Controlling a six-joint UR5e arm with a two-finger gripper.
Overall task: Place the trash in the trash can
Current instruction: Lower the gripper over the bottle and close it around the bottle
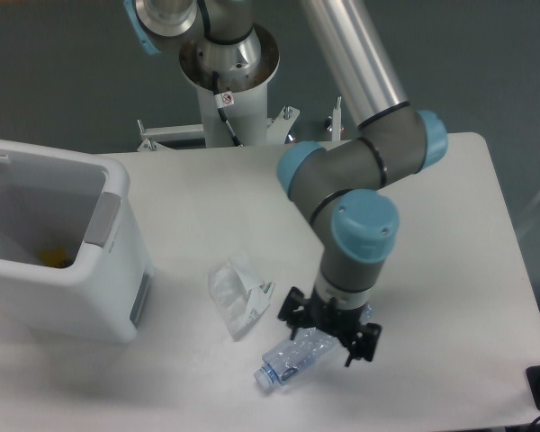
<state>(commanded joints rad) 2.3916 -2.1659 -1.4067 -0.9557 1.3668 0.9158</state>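
**Gripper above the crushed bottle at the near table edge**

Closest to me on the feed I have the crushed bottle (290,360), lying on its side near the front edge of the table (450,270). It is clear plastic with a bluish tint, badly flattened, its pale cap end pointing toward the lower left. The gripper (331,335) sits right over the bottle's upper end, its black fingers apart. The jaws are open, not pinching the bottle, but I cannot tell from this angle whether they are straddling it or still clear above the plastic.

Just beyond and to the left lies the wrapper (238,293), a crumpled clear-white piece, smaller than the bottle, resting flat on the table and apart from both the bottle and the gripper.

The arm (364,193) comes down from the top of my view, bends at a grey elbow with blue caps, and turns its wrist straight down toward the table.

Further left stands the trash can (67,247), boxy and white with rounded corners, a grey panel at the rim and a grey patch on its side. Something small and yellow shows inside it. It sits well apart from both pieces.

My count: two pieces of trash, one can, one arm.
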